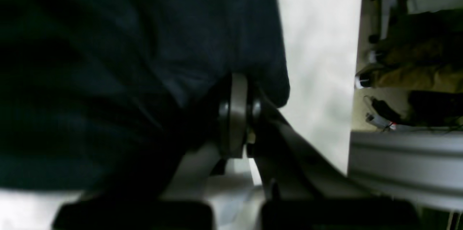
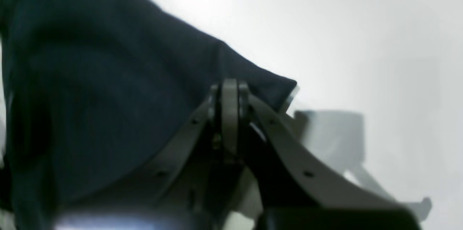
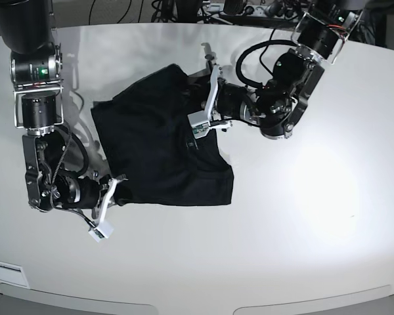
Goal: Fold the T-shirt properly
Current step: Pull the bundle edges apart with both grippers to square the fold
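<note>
Only the base view shows the whole T-shirt [image 3: 161,151], left of centre on the white table [image 3: 315,197]. At lower left, the right gripper [image 3: 117,190] is clenched on its edge; the right wrist view confirms pinched fabric. At upper centre, the left gripper [image 3: 200,108] likewise grips cloth.

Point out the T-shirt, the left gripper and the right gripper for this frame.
T-shirt [image 3: 157,151]: base view, middle of the black cloth.
left gripper [image 3: 198,125]: base view, between the fingertips at the shirt's edge.
right gripper [image 2: 230,89]: right wrist view, between the shut fingertips on the cloth.
</note>
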`<state>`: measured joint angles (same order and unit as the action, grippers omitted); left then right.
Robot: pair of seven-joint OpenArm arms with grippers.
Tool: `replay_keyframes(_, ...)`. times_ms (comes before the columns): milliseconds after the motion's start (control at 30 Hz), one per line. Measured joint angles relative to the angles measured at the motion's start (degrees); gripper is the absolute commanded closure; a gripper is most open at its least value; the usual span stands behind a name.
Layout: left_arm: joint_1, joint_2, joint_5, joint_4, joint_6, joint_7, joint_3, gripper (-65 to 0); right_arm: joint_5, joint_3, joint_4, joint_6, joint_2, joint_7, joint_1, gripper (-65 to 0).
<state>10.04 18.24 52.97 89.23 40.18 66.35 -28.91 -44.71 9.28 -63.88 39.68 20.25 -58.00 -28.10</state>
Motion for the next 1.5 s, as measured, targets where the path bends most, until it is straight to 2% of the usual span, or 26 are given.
replay_keyframes(100,0.20,3.10,0.09,0.04,0.50,-2.97,0.02,0.0,-5.18,0.02,-6.80,0.02,3.39,-1.40,3.93,0.0)
replay_keyframes(167,0.48,4.94,-2.03,0.20,0.87,-5.99,0.02,0.0,-7.50,0.07,-11.65,0.02,5.49,-1.51,7.28,0.0)
replay_keyframes(300,2.91,8.15,-9.64,0.31,1.07,-11.39,0.02,0.0,-9.05,-0.11,-19.50,0.00,8.37,-1.31,14.75,0.0)
replay_keyframes(467,6.86,10.88,-18.34,0.04,0.83,-13.25,0.09,0.0,-9.35,-4.81,-25.97,0.02,7.74,1.14,25.83,0.0)
replay_keyframes(633,12.52,11.52,-22.45,-0.46,-3.82,-8.48,-0.33,0.0,-6.25,-13.51,-34.01,0.02,4.87,1.66,29.83,0.0)
replay_keyframes(700,14.43,12.13,-19.85,0.02,-5.81,-6.78,-0.33,0.0,-6.67,-16.61,-36.79,0.02,4.42,2.49,29.16,0.0)
replay_keyframes(733,15.02,12.28,-17.05,0.74,-5.66,-4.33,-0.22,0.0,-5.92,-17.38,-37.48,0.04,4.44,4.09,29.03,0.0)
replay_keyframes(767,15.23,12.31,-14.03,1.55,-5.22,-2.08,0.15,0.0,-3.10,-17.64,-37.68,0.09,4.46,6.16,29.05,0.0)
replay_keyframes(867,13.73,12.00,-2.08,3.21,-0.59,3.91,0.83,0.0,8.00,-16.94,-36.26,-0.68,4.33,9.38,29.35,0.0)
replay_keyframes(933,12.63,11.80,2.64,4.17,-0.46,6.86,0.79,0.0,11.47,-15.37,-34.58,-1.70,4.33,12.41,29.24,0.0)
replay_keyframes(1033,13.38,11.78,0.50,5.53,-0.48,7.21,1.68,0.0,14.45,-12.02,-32.22,-1.46,4.00,16.85,29.03,0.0)
replay_keyframes(1100,13.42,12.07,-5.07,5.60,-0.48,7.10,3.17,0.0,16.46,-9.68,-30.71,-2.19,3.87,17.07,29.14,0.0)
replay_keyframes(1167,11.45,12.44,-10.69,5.55,-1.16,4.59,5.03,0.0,17.33,-8.00,-29.29,-2.93,3.85,16.70,29.27,0.0)
replay_keyframes(1267,6.99,12.59,-18.95,5.46,-6.40,-0.28,7.89,0.0,17.07,-6.51,-29.09,-2.78,3.37,16.83,29.44,0.0)
replay_keyframes(1367,3.98,12.72,-24.55,5.27,-6.97,-6.08,9.53,0.0,14.49,-6.45,-29.11,-2.73,3.08,16.74,29.40,0.0)
replay_keyframes(1500,1.55,12.46,-29.42,1.92,-6.97,-18.14,9.81,0.0,9.49,-6.54,-29.51,-2.38,3.23,12.15,29.51,0.0)
